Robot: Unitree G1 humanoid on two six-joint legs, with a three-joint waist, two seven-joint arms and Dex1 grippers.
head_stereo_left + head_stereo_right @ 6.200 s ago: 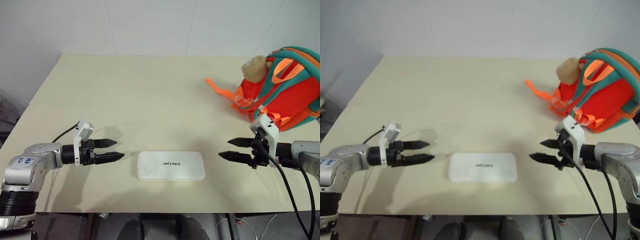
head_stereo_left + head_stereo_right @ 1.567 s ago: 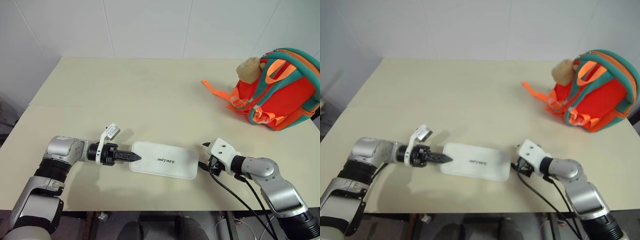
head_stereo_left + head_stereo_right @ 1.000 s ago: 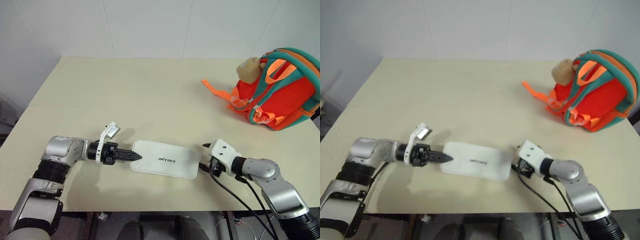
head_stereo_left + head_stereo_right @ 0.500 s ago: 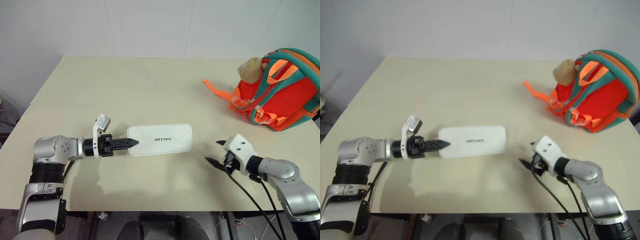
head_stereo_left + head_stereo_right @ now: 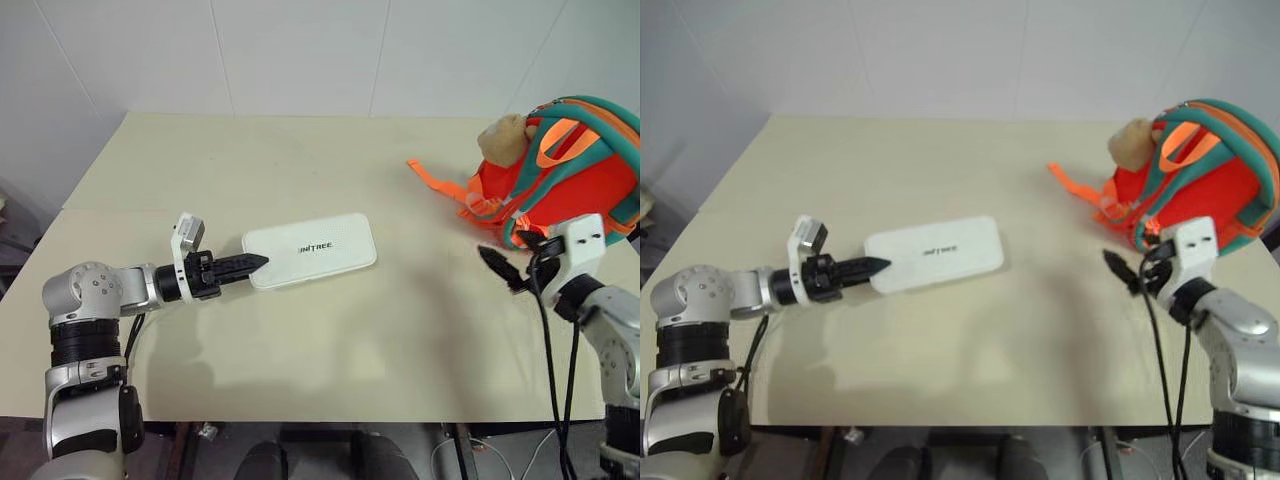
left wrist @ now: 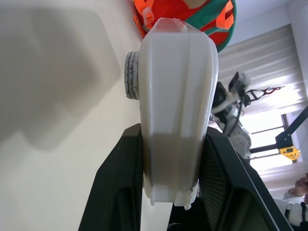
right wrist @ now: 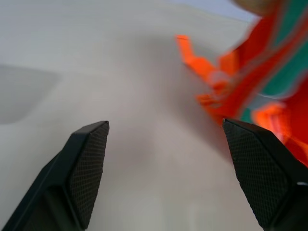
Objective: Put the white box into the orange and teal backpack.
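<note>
- The white box (image 5: 309, 251) is clamped by its left short end between the fingers of the left gripper (image 5: 243, 266); the left wrist view shows both pads pressed against the case's two flat faces.
- The box appears raised off the table (image 5: 300, 160), tilted so that its right end lies farther away than the held end; a soft shadow lies on the tabletop just near of it.
- The orange and teal backpack (image 5: 565, 175) stands at the far right of the table, close to the right edge, with its tan plush toy (image 5: 502, 139) at its upper left and an orange webbing strap (image 5: 436, 180) trailing leftward across the surface.
- The right gripper (image 5: 505, 268) hangs just near and left of the backpack, its fingers spread wide and holding nothing; the right wrist view looks between them toward the strap and the bag.
- Progress, as judged: the pick-up is done; carrying the box across to the right, opening or steadying the bag, and inserting the box all remain. No opening of the backpack can be made out.
- Open room: the tabletop between box and backpack is bare, giving an unobstructed path. The strap lies on the approach, and the bag's nearness to the right edge leaves little margin for pushing.
</note>
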